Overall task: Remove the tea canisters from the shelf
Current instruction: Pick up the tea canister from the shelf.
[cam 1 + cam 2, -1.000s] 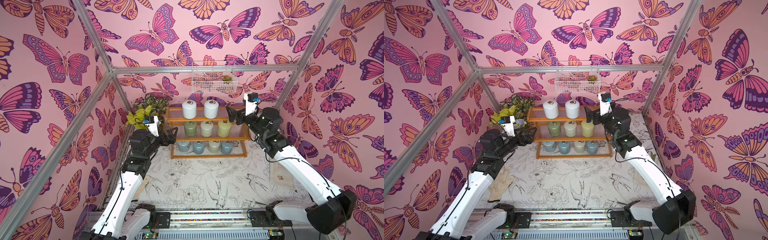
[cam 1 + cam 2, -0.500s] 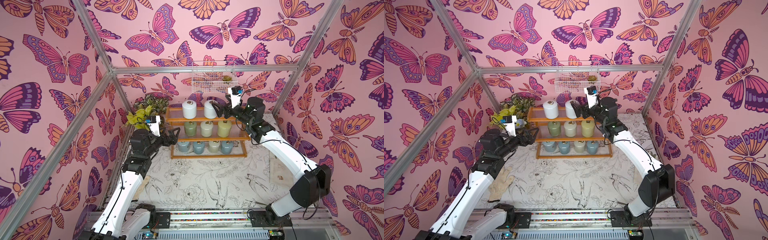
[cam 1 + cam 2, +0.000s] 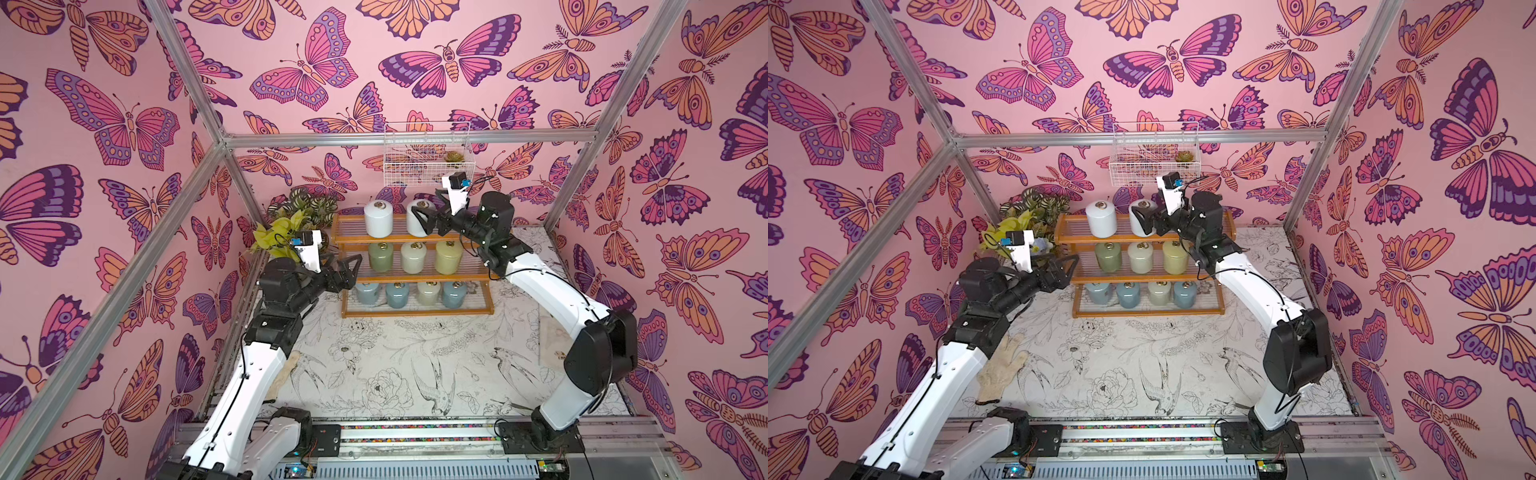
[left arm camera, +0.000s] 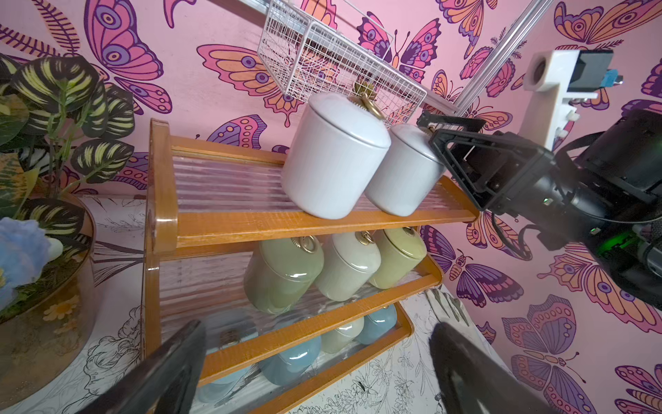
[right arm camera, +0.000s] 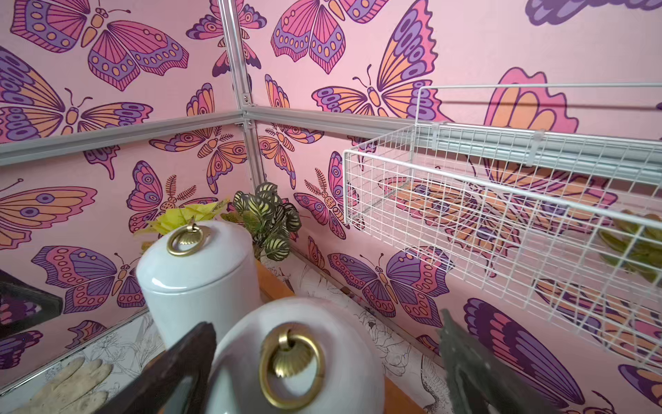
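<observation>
Right wrist view shows my right gripper (image 5: pixel 324 322) with its fingers (image 5: pixel 179 365) spread wide, one on each side of the domed lid of a white canister (image 5: pixel 243 351) that stands on the top tier of the shelf (image 3: pixel 386 240). Nothing is gripped, and I cannot tell whether either pad touches the glaze. The fingers seem to sit high, near the lid, so if I close here I expect the glossy dome could squirt out from between them, or the lid could come off alone. The other white canister (image 5: pixel 200 279) stands just beside it. A skewed squeeze or a push forward could knock the two together and tip one off the ribbed slats onto the lower canisters (image 3: pixel 413 257), seven of them on the two tiers below. On the back wall beside the wrist hangs the wire basket (image 5: pixel 501 215), and a straight lift risks clipping it. My left gripper (image 3: pixel 355 272), fingers also apart and empty, hovers at the shelf's left end near the middle tier, close enough to nudge the frame if it swings in.
</observation>
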Controlling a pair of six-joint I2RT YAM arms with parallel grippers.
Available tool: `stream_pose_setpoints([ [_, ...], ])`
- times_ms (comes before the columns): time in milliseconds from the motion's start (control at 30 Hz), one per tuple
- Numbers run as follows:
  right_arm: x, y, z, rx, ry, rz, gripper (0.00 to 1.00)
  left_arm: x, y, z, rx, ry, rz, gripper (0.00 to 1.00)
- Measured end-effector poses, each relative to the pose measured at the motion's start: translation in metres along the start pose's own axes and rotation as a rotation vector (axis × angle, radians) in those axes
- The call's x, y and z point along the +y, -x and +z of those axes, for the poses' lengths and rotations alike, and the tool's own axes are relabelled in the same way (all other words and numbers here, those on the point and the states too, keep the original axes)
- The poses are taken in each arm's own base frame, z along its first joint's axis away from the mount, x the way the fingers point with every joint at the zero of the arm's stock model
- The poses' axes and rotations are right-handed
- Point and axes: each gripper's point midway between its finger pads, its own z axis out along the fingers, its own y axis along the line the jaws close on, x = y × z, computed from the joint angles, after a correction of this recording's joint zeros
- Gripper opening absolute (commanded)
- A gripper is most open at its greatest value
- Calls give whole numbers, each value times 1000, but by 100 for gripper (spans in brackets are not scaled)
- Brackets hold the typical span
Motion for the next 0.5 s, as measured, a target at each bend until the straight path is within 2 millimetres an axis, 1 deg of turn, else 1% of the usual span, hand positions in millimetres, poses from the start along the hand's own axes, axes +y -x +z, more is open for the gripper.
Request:
stream_pose_setpoints([
  [500,10,-9,6,18,76,-11,99,2,-1,0,-3,6,-7,100],
])
